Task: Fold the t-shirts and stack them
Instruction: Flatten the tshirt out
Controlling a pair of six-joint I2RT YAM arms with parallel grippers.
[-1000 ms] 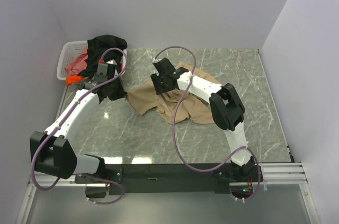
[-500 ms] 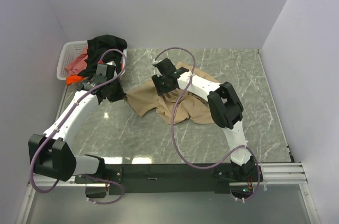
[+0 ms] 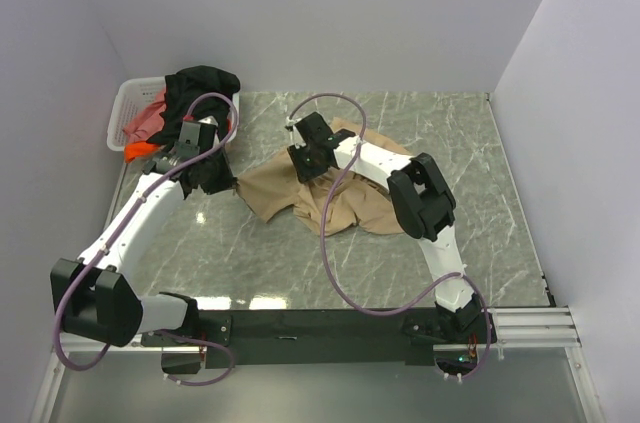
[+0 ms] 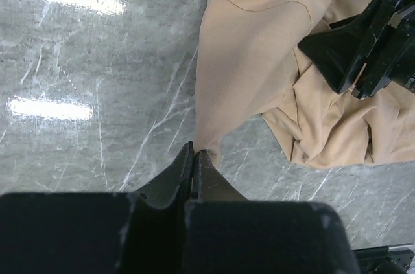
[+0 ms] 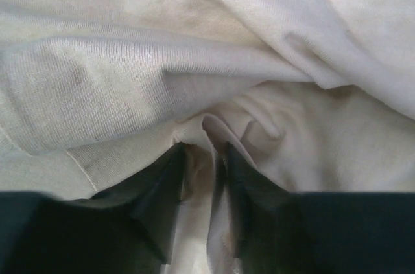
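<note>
A tan t-shirt [image 3: 345, 201] lies crumpled in the middle of the marble table. My left gripper [image 3: 232, 183] is at the shirt's left corner, shut on it; in the left wrist view the tan t-shirt [image 4: 259, 60] stretches away from the closed left gripper [image 4: 193, 151]. Over the shirt's upper middle, my right gripper [image 3: 308, 169] presses down into the cloth. Its wrist view shows the right gripper [image 5: 204, 151] open, a raised fold of the t-shirt [image 5: 162, 60] standing between the fingers. A black t-shirt [image 3: 200, 83], a pink-red one [image 3: 148, 121] and an orange one [image 3: 135, 151] are piled at the back left.
A white lattice basket [image 3: 122, 108] stands in the back left corner with the other shirts hanging over it. Walls close the table at the left, back and right. Purple cables loop over both arms.
The right gripper's jaws have narrowed around the fold of tan cloth. The right gripper has lowered and the left one has shifted slightly left, with the left gripper still holding the shirt's corner.
</note>
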